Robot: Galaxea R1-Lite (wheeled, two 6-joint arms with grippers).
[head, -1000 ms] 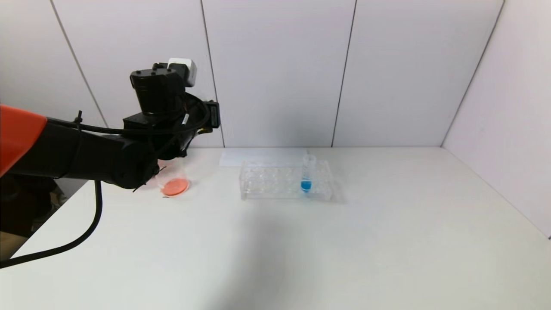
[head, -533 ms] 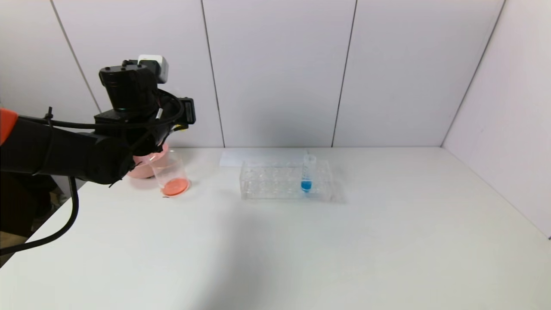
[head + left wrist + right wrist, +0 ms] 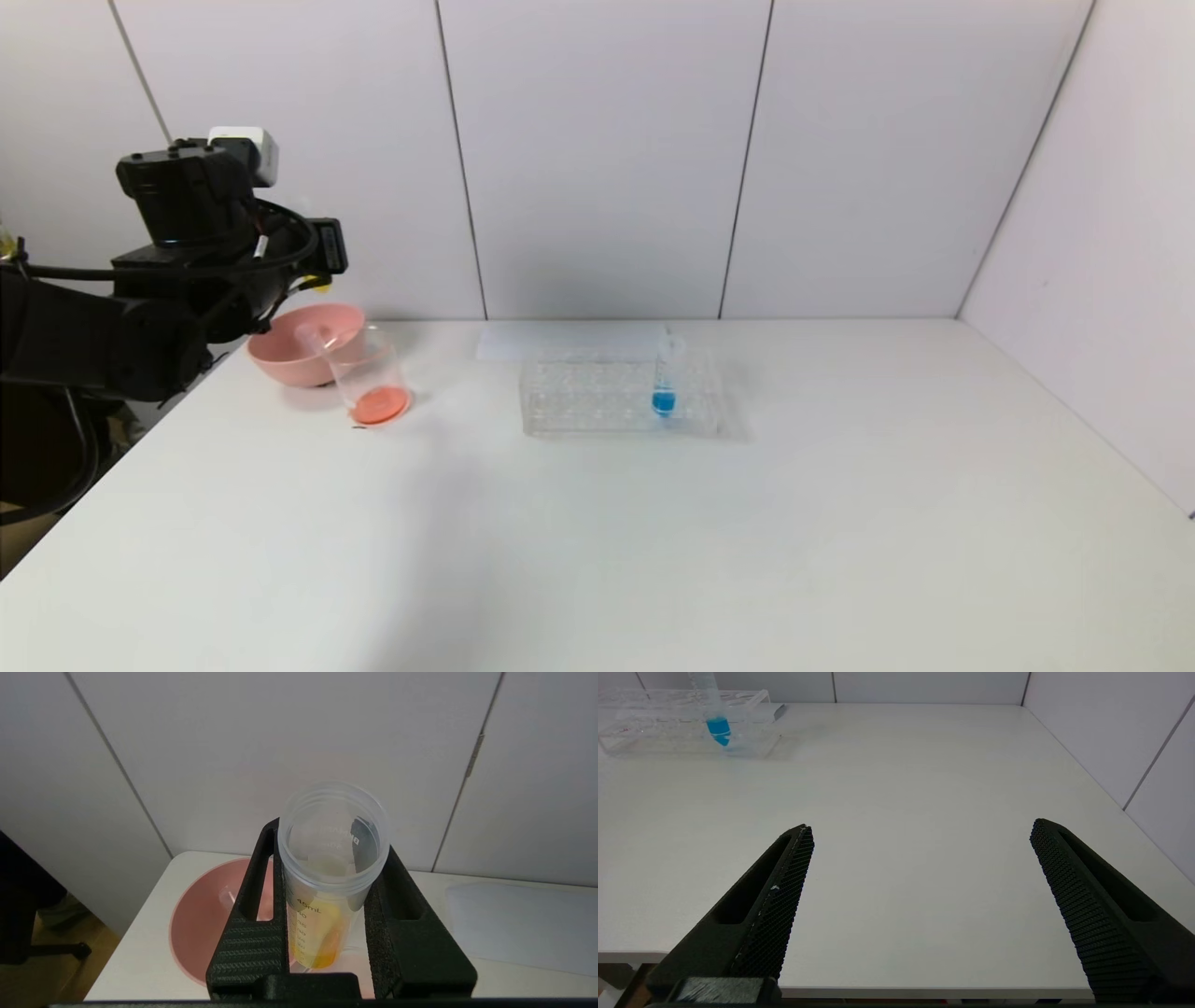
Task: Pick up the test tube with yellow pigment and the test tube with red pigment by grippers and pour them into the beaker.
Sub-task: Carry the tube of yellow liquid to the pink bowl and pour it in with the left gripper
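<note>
My left gripper [image 3: 331, 840] is shut on the test tube with yellow pigment [image 3: 327, 877]. The tube's open mouth faces the wrist camera and a little yellow liquid sits at its bottom. It hangs above the pink bowl [image 3: 196, 924]. In the head view the left arm [image 3: 187, 280] is at the far left and hides the jaws. The beaker [image 3: 372, 378] stands next to the bowl with red-orange liquid in its bottom. No tube with red liquid shows; a clear tube [image 3: 311, 338] leans in the beaker. My right gripper [image 3: 922, 826] is open and empty.
A clear tube rack [image 3: 597, 392] stands mid-table and holds a tube with blue liquid [image 3: 665, 378]. A white sheet [image 3: 560, 341] lies behind the rack. The pink bowl [image 3: 280, 359] sits near the table's left edge. The right gripper hovers at the front edge.
My left arm has swung left, away from above the beaker to above the pink bowl, still holding the yellow tube. The beaker and bowl now show fully.
</note>
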